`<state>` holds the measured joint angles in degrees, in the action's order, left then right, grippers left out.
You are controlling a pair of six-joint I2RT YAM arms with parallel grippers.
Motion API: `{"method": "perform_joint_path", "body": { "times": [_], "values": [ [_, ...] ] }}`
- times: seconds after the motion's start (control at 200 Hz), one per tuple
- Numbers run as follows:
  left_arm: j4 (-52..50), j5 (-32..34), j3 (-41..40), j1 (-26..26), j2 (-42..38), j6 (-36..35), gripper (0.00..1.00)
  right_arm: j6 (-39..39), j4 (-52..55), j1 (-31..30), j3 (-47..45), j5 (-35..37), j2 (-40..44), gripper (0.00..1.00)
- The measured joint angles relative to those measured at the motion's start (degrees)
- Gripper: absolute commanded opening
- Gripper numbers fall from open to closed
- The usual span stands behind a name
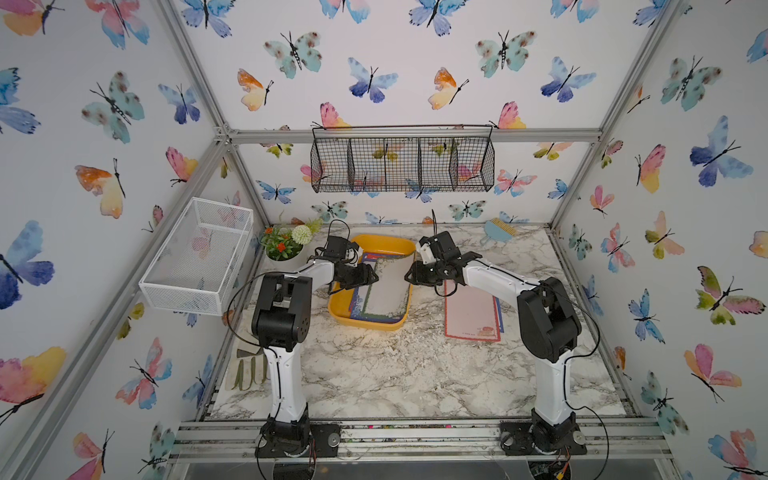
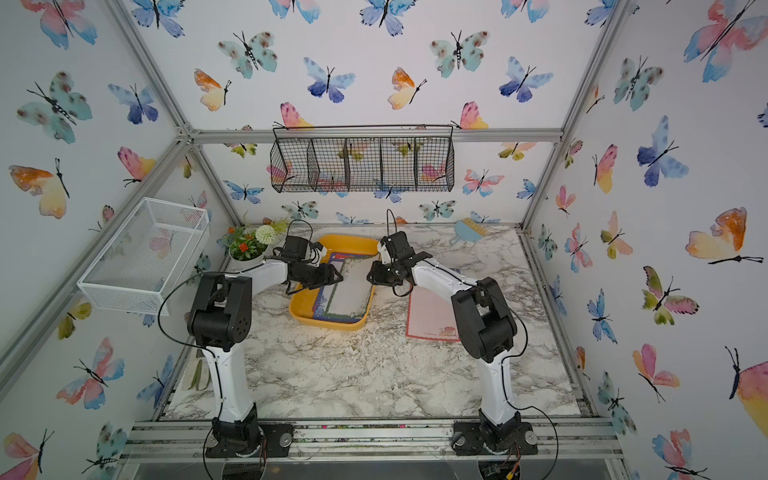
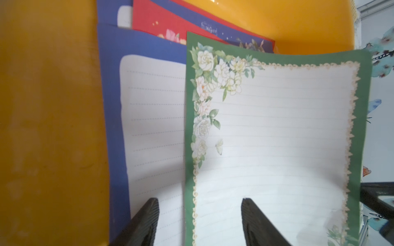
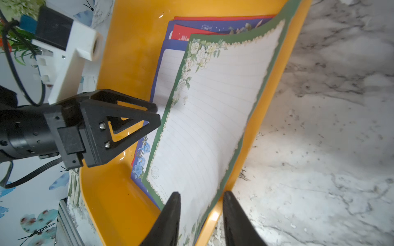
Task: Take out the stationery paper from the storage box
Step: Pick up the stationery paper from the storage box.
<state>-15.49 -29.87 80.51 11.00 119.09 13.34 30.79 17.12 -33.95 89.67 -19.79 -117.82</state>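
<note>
**Work surface.** The marble table lies beneath both grippers.

**Storage box.** The storage box sits on the table directly below the two grippers. They face each other across it from its two long sides.

**Stationery paper.** The stationery paper lies stacked inside the storage box, ahead of the left gripper's fingers. Blue and red borders show beneath the top sheet.

**Top sheet.** The green-bordered sheet rests on the stack, shifted toward the right gripper. Its edge on that side curves up to the box rim.

**Sheet outside the box.** A red-bordered sheet lies flat on the table under the right arm, behind the right gripper. A blue edge shows beneath it.

**Left gripper.** The left gripper has its jaws wide apart. The near long edge of the green-bordered sheet runs between the fingers, so one finger stands over the blue-bordered paper and the other over the green-bordered sheet. Contact with the paper cannot be determined.

**Right gripper.** The right gripper has its jaws apart, with a narrower gap. The raised edge of the green-bordered sheet and the box rim lie in that gap. Whether either finger touches the sheet cannot be determined.
</note>
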Motion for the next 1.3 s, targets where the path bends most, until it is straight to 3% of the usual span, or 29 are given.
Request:
{"method": "perform_joint_path", "body": {
  "times": [0.586,0.836,0.961,1.096,1.196,1.301],
  "values": [
    [-1.77,-0.96,2.12,-0.07,1.36,0.37,0.55,1.14,-1.79,-0.52,1.25,-1.68,-2.03,0.34],
    [-2.43,-2.4,2.12,-0.26,1.77,1.16,0.3,1.14,-3.41,-0.52,0.59,0.39,-1.88,0.34],
    [-2.4,-4.83,1.79,-0.98,1.81,2.12,0.24,1.2,-5.16,-0.52,-0.28,0.85,-1.79,0.33],
    [-1.68,-7.91,0.5,-1.84,1.81,2.93,0.27,1.33,-6.36,-0.52,-1.01,1.33,-1.57,0.33],
    [-1.29,-10.25,-0.31,-2.08,1.81,3.39,0.42,1.55,-7.23,-0.52,-1.92,1.84,-1.05,0.33],
    [-0.92,-11.78,-0.39,-2.16,1.81,3.76,0.35,1.66,-7.41,-0.52,-2.64,2.32,-0.31,0.33]
  ]
}}
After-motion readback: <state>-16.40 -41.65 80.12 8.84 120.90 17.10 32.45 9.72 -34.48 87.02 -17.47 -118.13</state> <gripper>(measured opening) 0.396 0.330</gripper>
